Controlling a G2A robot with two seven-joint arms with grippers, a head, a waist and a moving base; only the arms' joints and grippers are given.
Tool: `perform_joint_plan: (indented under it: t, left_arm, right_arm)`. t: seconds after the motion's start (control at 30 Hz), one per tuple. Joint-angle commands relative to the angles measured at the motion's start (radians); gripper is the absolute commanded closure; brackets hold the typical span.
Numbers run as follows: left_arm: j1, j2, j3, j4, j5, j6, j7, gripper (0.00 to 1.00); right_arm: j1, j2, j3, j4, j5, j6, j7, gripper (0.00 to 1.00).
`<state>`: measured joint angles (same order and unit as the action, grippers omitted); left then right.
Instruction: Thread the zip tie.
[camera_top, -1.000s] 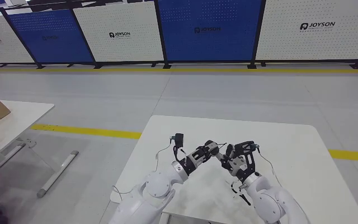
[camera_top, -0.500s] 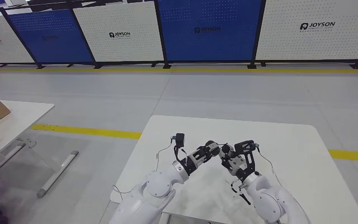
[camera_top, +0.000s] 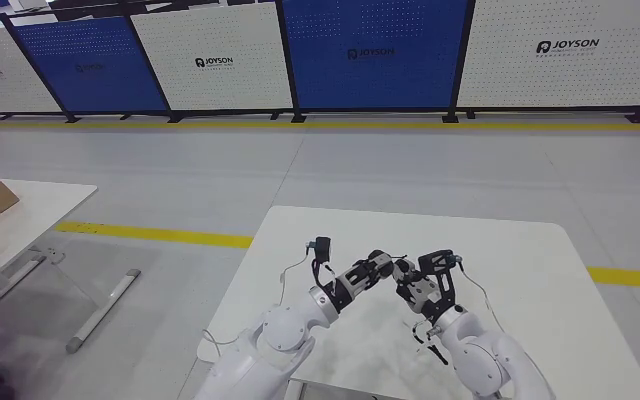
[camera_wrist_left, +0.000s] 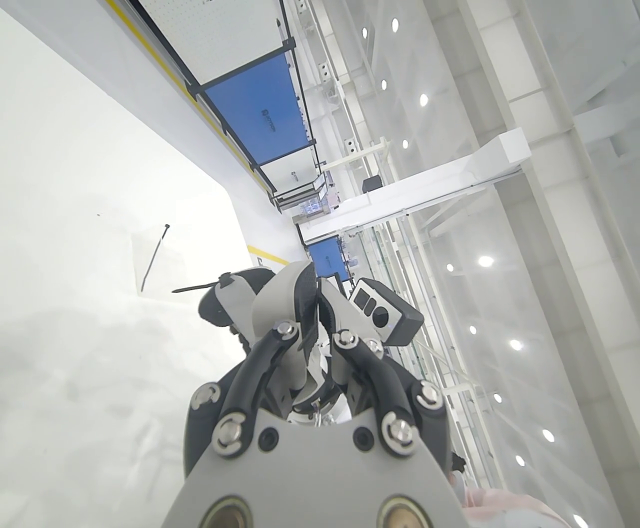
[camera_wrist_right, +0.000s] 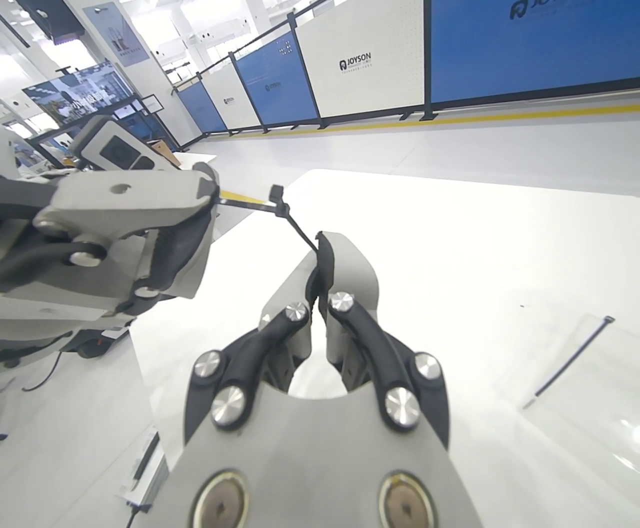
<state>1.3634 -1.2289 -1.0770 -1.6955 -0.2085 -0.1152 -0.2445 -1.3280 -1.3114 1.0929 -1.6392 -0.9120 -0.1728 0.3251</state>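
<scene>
A black zip tie (camera_wrist_right: 292, 225) hangs above the white table (camera_top: 520, 260), held between both grippers. My right gripper (camera_wrist_right: 320, 245) is shut on its strap. The strap rises to the square head (camera_wrist_right: 276, 194), and a thin length runs on into my left gripper (camera_wrist_right: 212, 197), also shut on it. Whether the tail passes through the head I cannot tell. In the top view the left gripper (camera_top: 388, 264) and right gripper (camera_top: 405, 272) meet tip to tip over the table's middle. In the left wrist view the left gripper (camera_wrist_left: 316, 287) is shut, with a strap end (camera_wrist_left: 195, 286) sticking out beyond the right gripper.
A spare zip tie (camera_wrist_right: 575, 357) lies on a clear plastic sheet (camera_wrist_right: 600, 400) on the table; the same spare zip tie (camera_wrist_left: 155, 255) is seen flat on the tabletop. Another white table (camera_top: 40, 215) stands off to the left. Blue and white partitions (camera_top: 370, 50) line the far floor.
The right gripper has closed on the zip tie. The left one stays shut on it.
</scene>
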Motion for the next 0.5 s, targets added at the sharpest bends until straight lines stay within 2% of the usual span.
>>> perform_joint_plan:
  t: [0.0, 0.47]
  left_arm:
    - [0.0, 0.0, 0.0, -0.001, 0.0, -0.004, 0.0, 1.0]
    - [0.003, -0.002, 0.001, -0.011, -0.003, -0.03, 0.001, 1.0]
  right_arm:
    - [0.0, 0.0, -0.001, 0.002, -0.001, -0.003, 0.001, 1.0]
    - [0.002, 0.003, -0.004, 0.009, 0.0, -0.03, 0.015, 1.0]
